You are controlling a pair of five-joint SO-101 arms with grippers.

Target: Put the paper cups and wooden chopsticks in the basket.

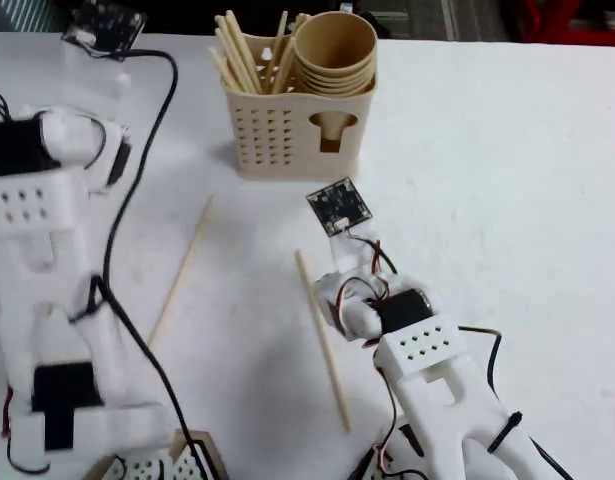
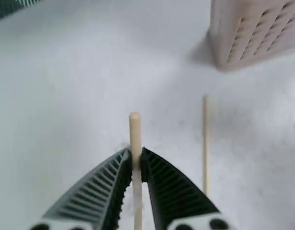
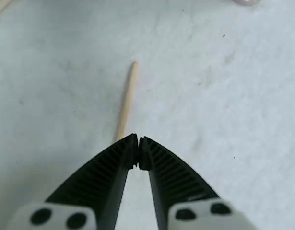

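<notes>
White table (image 1: pixel 507 150), 2 arms side by side. Basket (image 1: pixel 277 140) stands upright at the far side. It holds the paper cups (image 1: pixel 335 50) stacked in one compartment and several sticks in the other.

Chopstick A (image 2: pixel 135 129): left gripper (image 2: pixel 136 154) is pinching it near one end, w/ the rest running back under the wrist. Risk: off-centre grip, so the stick may pivot or slip on lift, and its tip could catch the basket wall.

Chopstick B (image 3: pixel 127 100): flat on table, just beside right gripper (image 3: pixel 138 149), whose jaws are pressed together w/ nothing between. Risk: closed tips may nudge B so it rolls off-line. Jaws prob. need to spread before descent.
</notes>
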